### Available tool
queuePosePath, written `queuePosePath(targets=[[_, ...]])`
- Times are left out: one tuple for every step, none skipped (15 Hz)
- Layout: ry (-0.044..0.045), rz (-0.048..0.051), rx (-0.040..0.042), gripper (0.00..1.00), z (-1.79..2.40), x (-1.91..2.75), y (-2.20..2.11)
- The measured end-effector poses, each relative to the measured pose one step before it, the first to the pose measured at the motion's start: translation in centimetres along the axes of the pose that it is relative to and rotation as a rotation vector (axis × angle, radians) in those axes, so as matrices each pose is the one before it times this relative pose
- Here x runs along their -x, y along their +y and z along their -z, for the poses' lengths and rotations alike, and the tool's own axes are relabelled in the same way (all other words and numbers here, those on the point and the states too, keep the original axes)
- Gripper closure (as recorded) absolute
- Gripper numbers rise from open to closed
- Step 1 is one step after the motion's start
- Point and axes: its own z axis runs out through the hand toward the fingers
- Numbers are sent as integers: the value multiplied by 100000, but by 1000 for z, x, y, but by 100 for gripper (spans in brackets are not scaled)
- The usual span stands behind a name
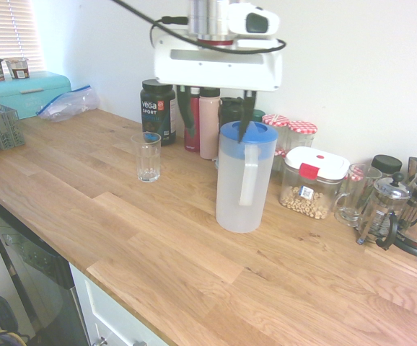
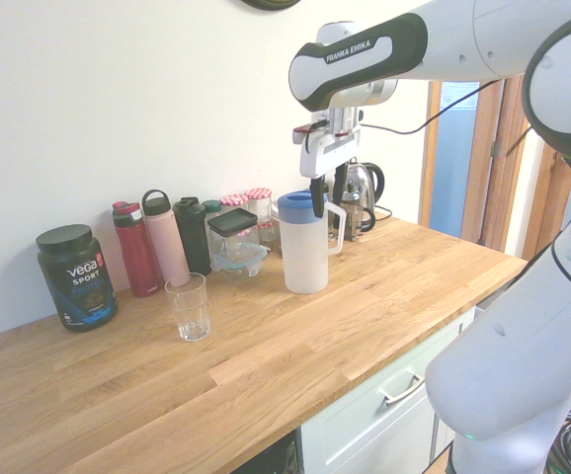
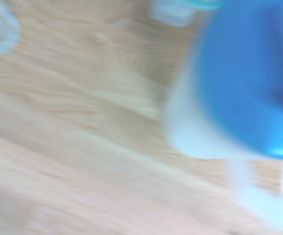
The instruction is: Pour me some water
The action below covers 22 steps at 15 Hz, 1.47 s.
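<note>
Hovering above the pitcher (image 1: 245, 176), my tool (image 1: 216, 108) was released, jaws spread, gripping nothing. Pitcher stood upright on the wooden surface (image 1: 194, 245), blue lid (image 1: 248, 139) on. Empty glass (image 1: 148, 156) stood apart from it, nearer the bottles.

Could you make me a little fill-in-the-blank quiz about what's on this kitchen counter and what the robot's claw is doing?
1. The pitcher has a round lid coloured ____.
2. The drinking glass stands upright and is ____ of water.
3. The gripper hangs above the pitcher with its fingers ____.
4. The pink bottle stands right beside a bottle coloured ____.

Missing words: blue; empty; open; red
</note>
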Motion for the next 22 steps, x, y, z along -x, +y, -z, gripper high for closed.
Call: queuePosePath(targets=[[294, 618, 376, 0, -367, -1109, 1085], [-242, 469, 267, 0, -513, -1018, 957], [-164, -225, 302, 0, -555, -874, 601], [196, -165, -102, 0, -751, -726, 289], [15, 160, -297, 0, -890, -565, 38], [-364, 198, -254, 0, -897, -465, -112], [-604, 149, -220, 0, -751, -330, -63], [-544, 182, 56, 0, -614, -251, -42], [-651, 199, 166, 0, -485, -146, -20], [-291, 72, 130, 100, -431, -110, -21], [146, -72, -247, 100, -449, -93, -79], [424, -71, -356, 100, -315, -146, -116], [612, -31, -284, 100, -234, -181, -116], [527, -40, -269, 100, -214, -168, -110], [106, 29, -378, 100, -212, -105, -188], [-128, 91, -354, 100, -222, -77, -210], [-273, 105, -273, 100, -248, -66, -196], [-372, 213, -48, 100, -217, -34, -190], [-206, 142, 33, 100, -137, -23, -139], [-61, 45, 16, 100, -39, -5, -55], [-2, 106, 2, 100, 0, 7, -97], [-4, -10, 2, 100, 0, 2, -23]])
